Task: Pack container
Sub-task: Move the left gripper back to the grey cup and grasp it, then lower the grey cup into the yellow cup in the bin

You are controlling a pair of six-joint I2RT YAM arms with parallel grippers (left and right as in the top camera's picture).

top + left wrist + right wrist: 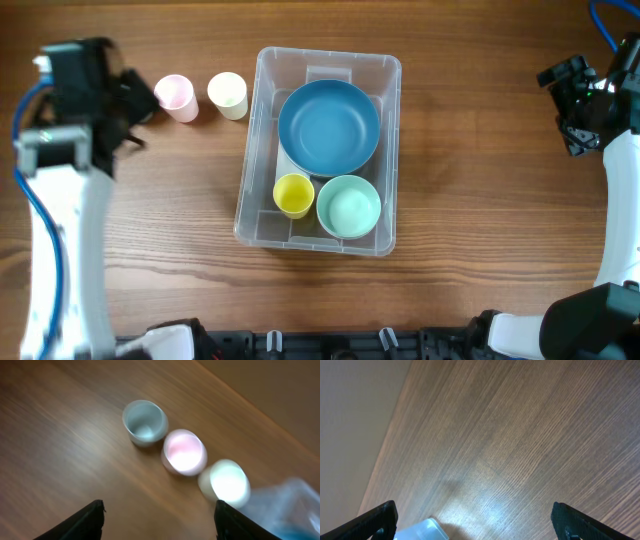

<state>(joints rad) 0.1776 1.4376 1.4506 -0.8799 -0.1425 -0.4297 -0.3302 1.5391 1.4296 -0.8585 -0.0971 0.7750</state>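
Observation:
The clear container [393,160] stands mid-table. It holds a large blue bowl [328,125], a yellow cup [293,195] and a mint bowl [348,206]. A pink cup [176,97] and a cream cup [228,95] stand upright to its left. The left wrist view shows a pale blue-grey cup [144,422], the pink cup [184,452] and the cream cup [229,482] in a row. My left gripper [133,95] is open and empty [160,520], short of the cups. My right gripper [572,108] is open and empty [475,522], far right of the container.
A blurred corner of the container shows at the lower right of the left wrist view [292,505] and at the bottom of the right wrist view [422,531]. The table's far edge runs across the upper right of the left wrist view and down the left side of the right wrist view.

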